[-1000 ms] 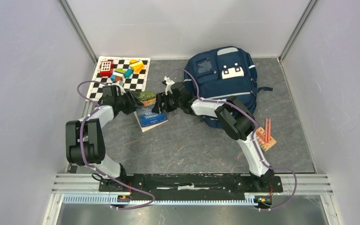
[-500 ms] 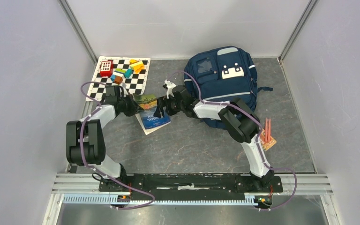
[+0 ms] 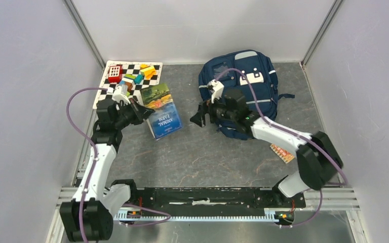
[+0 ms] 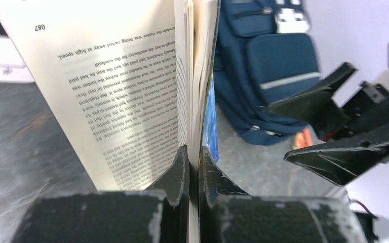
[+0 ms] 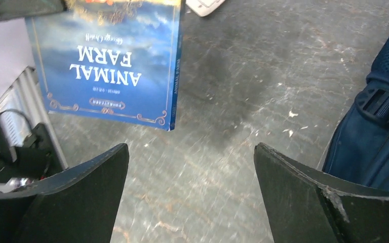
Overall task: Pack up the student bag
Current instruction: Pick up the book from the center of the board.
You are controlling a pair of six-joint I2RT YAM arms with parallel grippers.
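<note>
The student bag (image 3: 266, 93) is a navy backpack lying at the back right, also seen in the left wrist view (image 4: 276, 58) and at the right edge of the right wrist view (image 5: 380, 131). A blue "Animal Farm" book (image 3: 162, 112) is held tilted off the table by its left edge. My left gripper (image 3: 143, 110) is shut on its pages and cover (image 4: 193, 152), and a printed page (image 4: 121, 91) fans open beside the fingers. My right gripper (image 3: 201, 114) stands wide open with nothing in it (image 5: 191, 157), between the book (image 5: 111, 61) and the bag.
A checkered mat (image 3: 149, 91) at the back left carries coloured blocks (image 3: 138, 76) and a red toy (image 3: 114, 73). An orange flat item (image 3: 282, 153) lies on the table left of the right arm's elbow. Enclosure walls stand on three sides.
My left gripper has shut on the book and raised it. My right gripper has opened wide and drawn back right toward the bag.
</note>
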